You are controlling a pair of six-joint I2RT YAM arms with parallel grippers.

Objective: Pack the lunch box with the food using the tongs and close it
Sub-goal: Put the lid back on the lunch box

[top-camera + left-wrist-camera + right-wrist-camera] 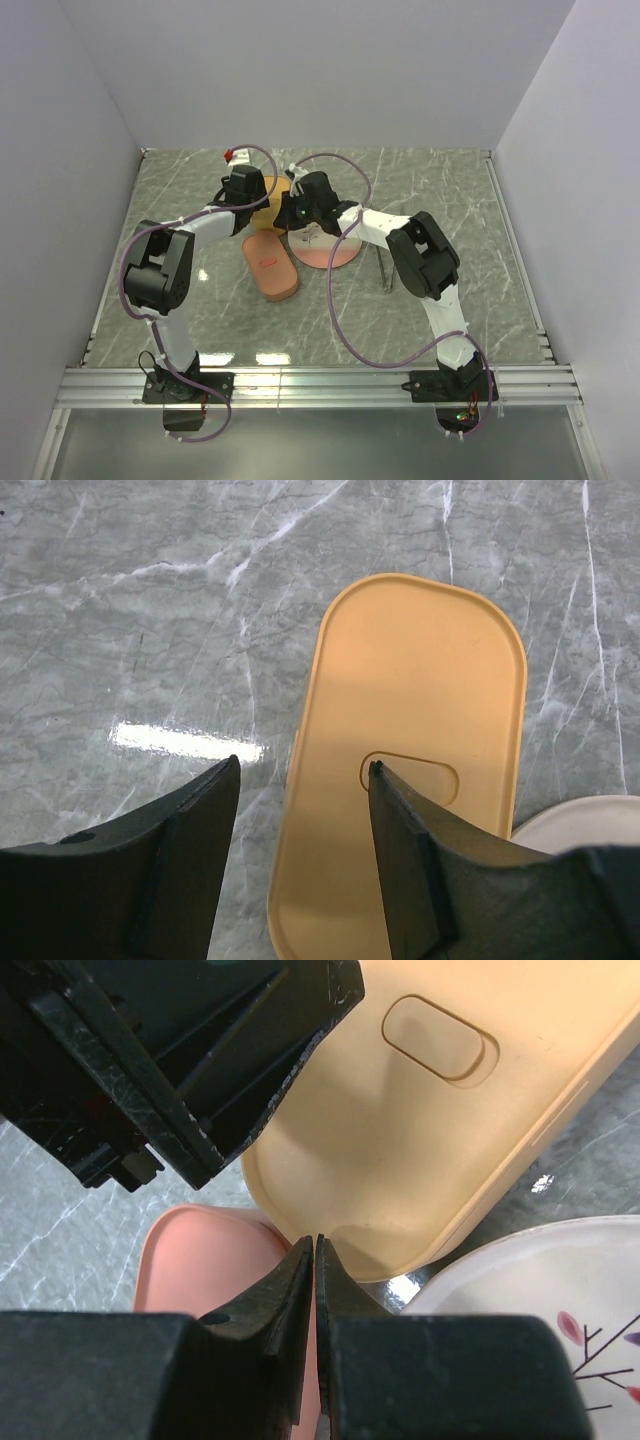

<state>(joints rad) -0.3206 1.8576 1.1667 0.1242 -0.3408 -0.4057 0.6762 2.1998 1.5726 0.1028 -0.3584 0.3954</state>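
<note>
The lunch box (420, 720) is a yellow oblong with its lid, marked by an oval recess, facing up. It also shows in the top view (272, 212) between the two wrists. My left gripper (305, 762) hangs open above it, one finger (190, 860) over the table and the other (430, 870) over the lid. My right gripper (316, 1240) is shut on nothing, its tips at the near rounded end of the lunch box (420, 1130). The thin grey tongs (383, 268) lie on the table right of the plate. No food shows.
A pink oblong lid-like piece (272, 266) lies just in front of the lunch box and shows under my right fingers (210, 1260). A round cream-and-pink plate (335, 250) sits beside it, partly under the right arm. White walls enclose the marble table (450, 200).
</note>
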